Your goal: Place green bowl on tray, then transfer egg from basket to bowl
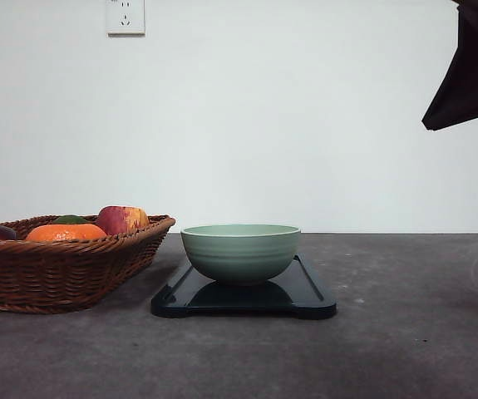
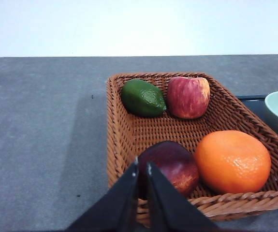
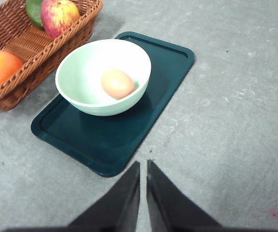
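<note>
Both steps look done: egg (image 3: 117, 83) sits in the green bowl (image 3: 103, 76) on the tray (image 3: 168, 67), left gripper (image 2: 142, 166) and right gripper (image 3: 143, 166) nearly closed, holding nothing, so only retreat remains.

So the count: one green bowl (image 3: 85, 82), one egg (image 3: 117, 83), one tray (image 3: 124, 135), one basket (image 2: 129, 130), four fruits — apple (image 2: 188, 96), orange (image 2: 232, 161), lime (image 2: 143, 97), dark plum (image 2: 170, 164).

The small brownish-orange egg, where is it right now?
In the right wrist view the small brownish-orange egg lies inside the pale sage-green ceramic bowl, which sits on the dark rectangular tray beside the brown wicker basket.
</note>
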